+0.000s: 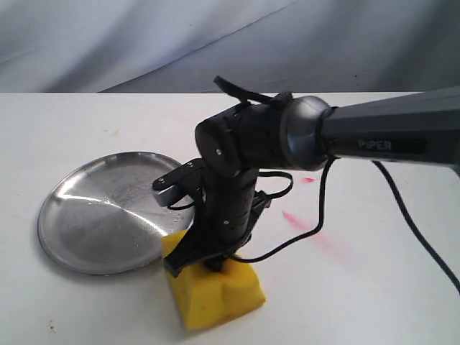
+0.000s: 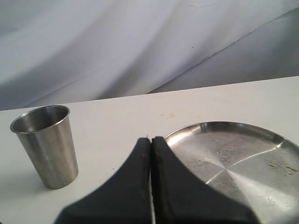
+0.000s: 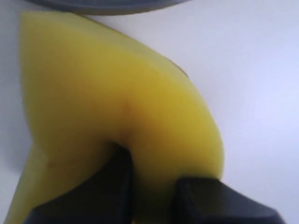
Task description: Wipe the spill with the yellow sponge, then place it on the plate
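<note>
The yellow sponge (image 1: 215,291) rests on the white table just off the near right rim of the silver plate (image 1: 93,215). My right gripper (image 1: 195,260) comes down onto it from above and is shut on it, the foam bulging round the fingers. Up close in the right wrist view the sponge (image 3: 107,93) fills the picture, pinched by the right gripper (image 3: 154,175), with the plate's rim (image 3: 107,4) just beyond. My left gripper (image 2: 151,140) is shut and empty, hovering by the plate (image 2: 233,154). No amber puddle shows in any view.
A pink-red streak (image 1: 298,219) marks the table right of the sponge. A steel cup (image 2: 46,144) stands upright beside the plate in the left wrist view. The right arm's black cable (image 1: 316,223) hangs over the table. A grey backdrop sits behind.
</note>
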Available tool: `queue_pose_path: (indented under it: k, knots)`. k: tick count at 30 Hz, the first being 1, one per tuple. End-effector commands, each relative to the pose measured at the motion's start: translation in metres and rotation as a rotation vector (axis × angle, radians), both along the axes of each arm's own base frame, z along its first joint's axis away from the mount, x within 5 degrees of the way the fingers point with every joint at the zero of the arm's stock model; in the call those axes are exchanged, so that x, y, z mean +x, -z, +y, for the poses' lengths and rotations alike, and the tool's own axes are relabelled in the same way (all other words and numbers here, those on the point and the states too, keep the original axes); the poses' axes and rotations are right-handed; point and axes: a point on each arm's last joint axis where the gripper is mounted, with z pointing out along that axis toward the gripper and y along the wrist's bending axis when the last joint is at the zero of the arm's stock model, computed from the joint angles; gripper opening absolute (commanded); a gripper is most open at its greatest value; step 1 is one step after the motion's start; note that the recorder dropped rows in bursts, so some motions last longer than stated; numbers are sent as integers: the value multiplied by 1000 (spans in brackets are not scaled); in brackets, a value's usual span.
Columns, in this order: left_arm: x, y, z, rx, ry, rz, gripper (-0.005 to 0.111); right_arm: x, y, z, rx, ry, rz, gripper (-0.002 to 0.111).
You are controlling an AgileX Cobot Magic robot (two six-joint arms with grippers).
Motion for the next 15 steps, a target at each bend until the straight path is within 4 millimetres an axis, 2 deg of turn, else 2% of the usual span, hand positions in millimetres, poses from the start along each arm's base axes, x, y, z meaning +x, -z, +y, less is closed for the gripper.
queue_pose_path:
  k: [1, 2, 5, 7, 9, 15]
  knots:
    - [0, 1, 0, -2, 5, -5, 0, 43, 7, -41, -119, 71, -57, 0]
    - [0, 1, 0, -2, 5, -5, 0, 55, 7, -54, -133, 112, -60, 0]
    - [0, 1, 0, -2, 5, -5, 0, 74, 7, -76, -137, 184, -54, 0]
    - [0, 1, 0, -2, 5, -5, 0, 76, 7, -79, -136, 196, -48, 0]
    - [0, 1, 0, -2, 5, -5, 0, 67, 8, -68, -103, 158, -15, 0]
    - [0, 1, 0, -2, 5, -5, 0, 6, 7, -10, -12, -60, 72, 0]
